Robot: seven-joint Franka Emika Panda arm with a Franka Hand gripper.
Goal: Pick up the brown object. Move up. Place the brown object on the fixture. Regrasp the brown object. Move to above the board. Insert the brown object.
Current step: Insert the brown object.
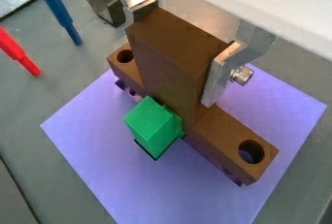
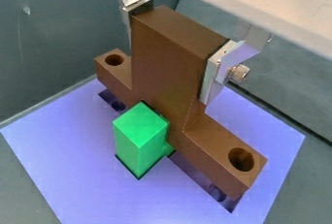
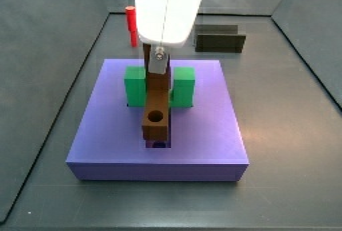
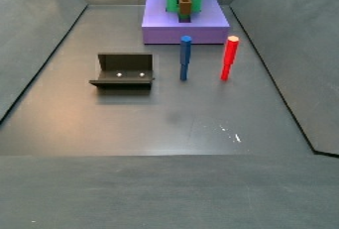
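Observation:
The brown object (image 1: pixel 162 82) (image 2: pixel 169 87) is a wood-brown piece with a tall upright part and a low bar with a round hole near each end. My gripper (image 1: pixel 176 51) (image 2: pixel 176 42) is shut on the upright part, one silver finger (image 2: pixel 218 71) on each side. The low bar lies along the middle of the lavender board (image 1: pixel 91 141) (image 3: pixel 120 140), against a green block (image 2: pixel 140 136) (image 3: pixel 135 87). In a side view the brown object (image 3: pixel 156 120) runs toward the board's front edge under the gripper (image 3: pixel 158 60). The dark fixture (image 4: pixel 123 70) (image 3: pixel 219 41) stands on the floor, away from the board.
A red peg (image 4: pixel 229 57) (image 1: pixel 16 51) and a blue peg (image 4: pixel 185 57) (image 1: pixel 61 16) stand on the grey floor to one side of the fixture. Grey walls enclose the floor on all sides.

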